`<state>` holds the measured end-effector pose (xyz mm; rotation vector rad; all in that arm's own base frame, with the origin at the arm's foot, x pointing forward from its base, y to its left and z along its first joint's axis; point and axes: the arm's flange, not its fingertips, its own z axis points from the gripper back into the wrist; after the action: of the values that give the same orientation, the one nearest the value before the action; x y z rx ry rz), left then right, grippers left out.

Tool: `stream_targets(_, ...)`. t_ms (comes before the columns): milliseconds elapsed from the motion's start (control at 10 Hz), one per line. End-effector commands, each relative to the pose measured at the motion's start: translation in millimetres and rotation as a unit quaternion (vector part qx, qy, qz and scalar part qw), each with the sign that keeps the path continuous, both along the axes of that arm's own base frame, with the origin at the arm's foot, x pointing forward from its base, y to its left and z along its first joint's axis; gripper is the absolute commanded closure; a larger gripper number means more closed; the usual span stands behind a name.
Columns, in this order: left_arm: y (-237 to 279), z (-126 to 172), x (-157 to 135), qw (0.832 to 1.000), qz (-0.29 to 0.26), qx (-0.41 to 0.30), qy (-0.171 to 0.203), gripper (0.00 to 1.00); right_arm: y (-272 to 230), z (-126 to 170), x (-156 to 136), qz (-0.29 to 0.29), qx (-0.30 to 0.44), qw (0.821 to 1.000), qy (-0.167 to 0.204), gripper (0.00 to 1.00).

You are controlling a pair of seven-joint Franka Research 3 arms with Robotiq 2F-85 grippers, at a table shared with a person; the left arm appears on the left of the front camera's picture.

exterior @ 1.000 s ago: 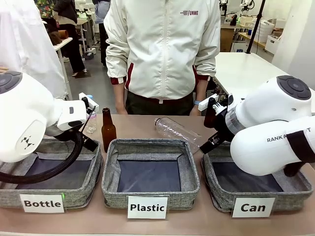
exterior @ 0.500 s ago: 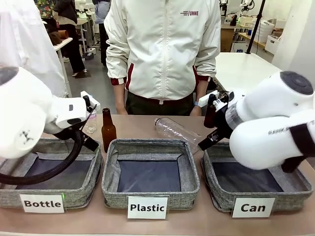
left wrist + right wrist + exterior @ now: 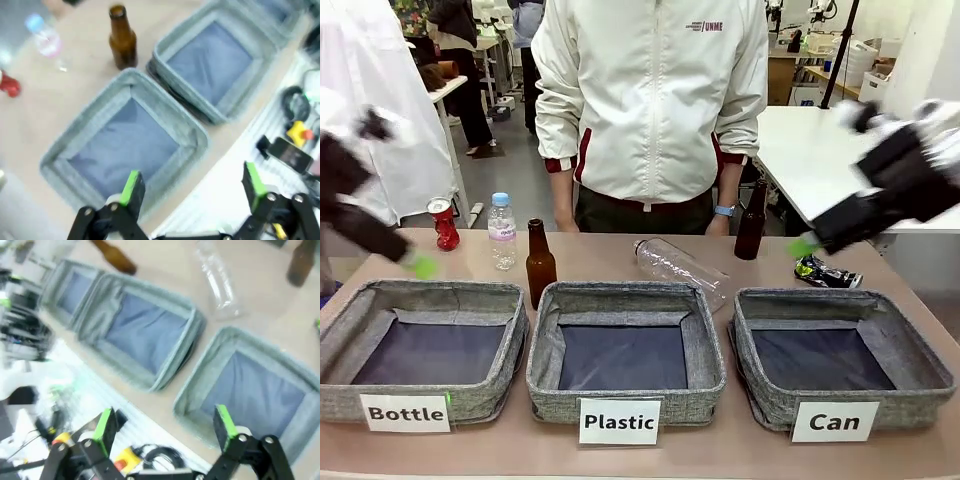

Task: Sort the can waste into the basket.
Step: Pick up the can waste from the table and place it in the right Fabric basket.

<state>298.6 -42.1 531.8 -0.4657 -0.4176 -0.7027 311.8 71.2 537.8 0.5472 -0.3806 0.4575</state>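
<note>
The red crushed can (image 3: 444, 222) stands at the table's far left, also in the left wrist view (image 3: 9, 85). Behind the grey basket (image 3: 840, 297) with the "Can" card (image 3: 834, 421) lies the black can with green-yellow marks (image 3: 827, 272). My left gripper (image 3: 415, 262) is a blur above the left basket, and its wrist view shows it open and empty (image 3: 192, 187). My right gripper (image 3: 805, 245) hangs blurred over the table's right side, near the black can. It is open and empty (image 3: 165, 425), high above the Can basket (image 3: 250, 390).
Baskets labelled "Bottle" (image 3: 340, 330) and "Plastic" (image 3: 625, 295) sit left and middle. A small water bottle (image 3: 501, 230), a brown bottle (image 3: 540, 265), a lying clear bottle (image 3: 680, 268) and another brown bottle (image 3: 751, 222) stand behind them. A person (image 3: 650, 110) stands at the far side.
Both arms have swung fast up and outward from the middle of the table, uncovering the red can, the water bottle, the right brown bottle and the black can.
</note>
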Motion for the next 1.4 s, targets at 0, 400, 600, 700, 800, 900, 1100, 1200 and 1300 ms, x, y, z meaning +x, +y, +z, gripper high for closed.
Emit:
stream_targets(0, 91, 8, -15, 0.993, 0.021, -0.113, 0.023, 0.00, -90, -1, -42, -0.052, 0.117, 0.992, 0.006, 0.00)
stream_targets(400, 240, -49, -37, 0.922, 0.161, -0.350, 0.019, 0.00, -239, -65, -105, -0.190, 0.334, 0.923, 0.001, 0.00)
stream_targets(600, 270, -89, -42, 0.888, 0.211, -0.406, 0.046, 0.00, -279, -107, -112, -0.224, 0.399, 0.889, 0.022, 0.00)
stream_targets(700, 265, -100, -39, 0.876, 0.231, -0.418, 0.060, 0.00, -285, -116, -112, -0.237, 0.405, 0.883, 0.023, 0.00)
stream_targets(800, 260, -101, -32, 0.872, 0.285, -0.390, 0.077, 0.00, -284, -120, -111, -0.252, 0.400, 0.881, 0.025, 0.00)
stream_targets(900, 277, -97, -52, 0.883, 0.235, -0.403, 0.054, 0.00, -329, -89, -120, -0.251, 0.389, 0.886, 0.029, 0.00)
stream_targets(1100, 277, -97, -52, 0.883, 0.235, -0.403, 0.054, 0.00, -329, -89, -120, -0.251, 0.389, 0.886, 0.029, 0.00)
stream_targets(1200, 277, -97, -52, 0.883, 0.235, -0.403, 0.054, 0.00, -329, -89, -120, -0.251, 0.389, 0.886, 0.029, 0.00)
stream_targets(1300, 277, -97, -52, 0.883, 0.235, -0.403, 0.054, 0.00, -329, -89, -120, -0.251, 0.389, 0.886, 0.029, 0.00)
